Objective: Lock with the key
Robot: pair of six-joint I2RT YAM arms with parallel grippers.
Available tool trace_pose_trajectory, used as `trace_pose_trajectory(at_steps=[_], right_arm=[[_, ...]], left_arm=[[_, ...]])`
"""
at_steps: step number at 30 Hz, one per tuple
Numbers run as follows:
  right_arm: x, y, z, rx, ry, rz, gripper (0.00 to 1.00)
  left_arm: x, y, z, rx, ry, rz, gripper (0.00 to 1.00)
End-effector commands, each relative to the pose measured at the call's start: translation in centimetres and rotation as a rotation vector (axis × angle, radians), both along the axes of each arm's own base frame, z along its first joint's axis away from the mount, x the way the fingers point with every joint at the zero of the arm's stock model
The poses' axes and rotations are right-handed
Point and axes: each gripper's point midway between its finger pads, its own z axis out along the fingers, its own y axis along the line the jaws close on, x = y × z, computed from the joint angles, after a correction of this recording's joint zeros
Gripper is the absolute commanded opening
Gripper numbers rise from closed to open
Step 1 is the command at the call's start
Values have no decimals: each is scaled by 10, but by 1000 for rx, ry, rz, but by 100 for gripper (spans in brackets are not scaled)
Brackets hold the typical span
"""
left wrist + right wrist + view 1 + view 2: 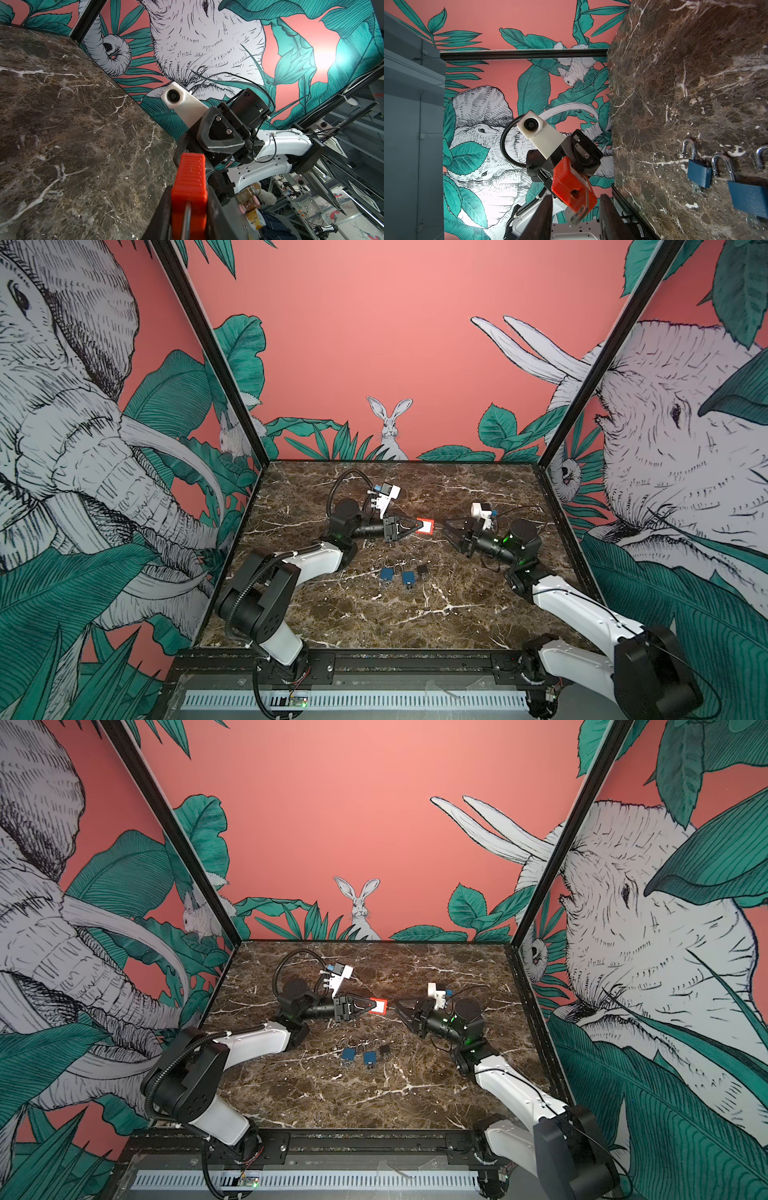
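My left gripper (pixel 417 526) is shut on a red padlock (pixel 425 526), held level above the marble table (pixel 415 614) in both top views. In the left wrist view the red padlock (pixel 190 182) sits clamped between the dark fingers (pixel 164 212). A silvery key (pixel 577 214) sticks out of the bottom of the red padlock (pixel 571 185), next to the round keyhole. My right gripper (pixel 575 202) faces the lock, open. One of its fingers (pixel 545 216) stands on each side of the key, with gaps showing. In a top view my right gripper (pixel 398 1006) is just right of the red padlock (pixel 378 1006).
Two blue padlocks (pixel 387 573) (pixel 408 578) and a small black padlock (pixel 422 570) lie on the table in front of the grippers. The blue ones (pixel 699 174) (pixel 749 197) have keys in them. Patterned walls enclose the table on three sides.
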Motion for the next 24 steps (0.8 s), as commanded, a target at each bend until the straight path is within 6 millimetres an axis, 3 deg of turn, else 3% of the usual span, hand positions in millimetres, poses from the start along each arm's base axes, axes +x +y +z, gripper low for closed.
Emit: trace_pose_trajectory(at_steps=[1, 16, 24], right_arm=[[-2, 4, 23, 29, -93, 23, 35], [-9, 10, 17, 8, -114, 63, 25], [-11, 12, 10, -11, -145, 87, 11]], left_arm=[[0, -1, 21, -43, -65, -16, 0], [1, -3, 19, -51, -43, -25, 0], [1, -4, 19, -53, -30, -36, 0]])
